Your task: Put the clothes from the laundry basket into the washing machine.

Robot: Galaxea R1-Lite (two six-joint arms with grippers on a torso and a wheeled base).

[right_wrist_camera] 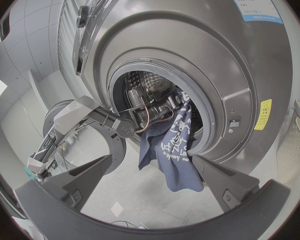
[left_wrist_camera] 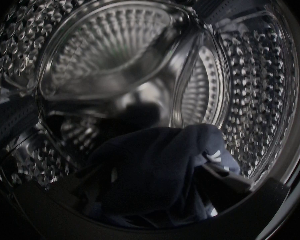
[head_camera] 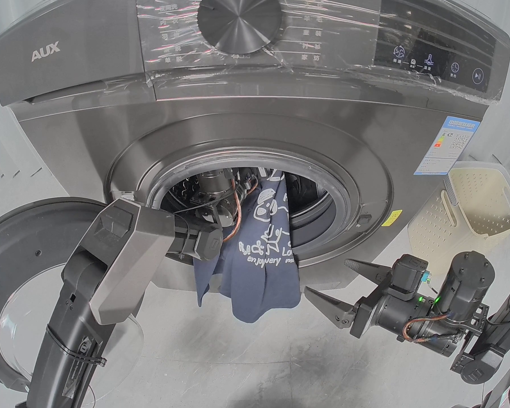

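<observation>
- Head view: the left arm [head_camera: 124,245] reaches into the mouth of the washing machine [head_camera: 96,137]. A navy T-shirt [head_camera: 266,245] is draped over the lip, hanging towards the floor [head_camera: 238,358]. The right claw [head_camera: 326,277] is released, jaws spread, just beside the T-shirt's lower hem. The laundry basket [head_camera: 481,205] stands behind this claw, against the machine. The open door [head_camera: 22,256] lies beyond the left arm.
- Left wrist view: the left claw [left_wrist_camera: 156,184] is inside the drum [left_wrist_camera: 256,84] with bunched T-shirt cloth [left_wrist_camera: 150,170] over it; I cannot tell its grip.
- Right wrist view: the T-shirt [right_wrist_camera: 180,140] hangs just ahead of the right claw [right_wrist_camera: 150,157], which grasps nothing.
</observation>
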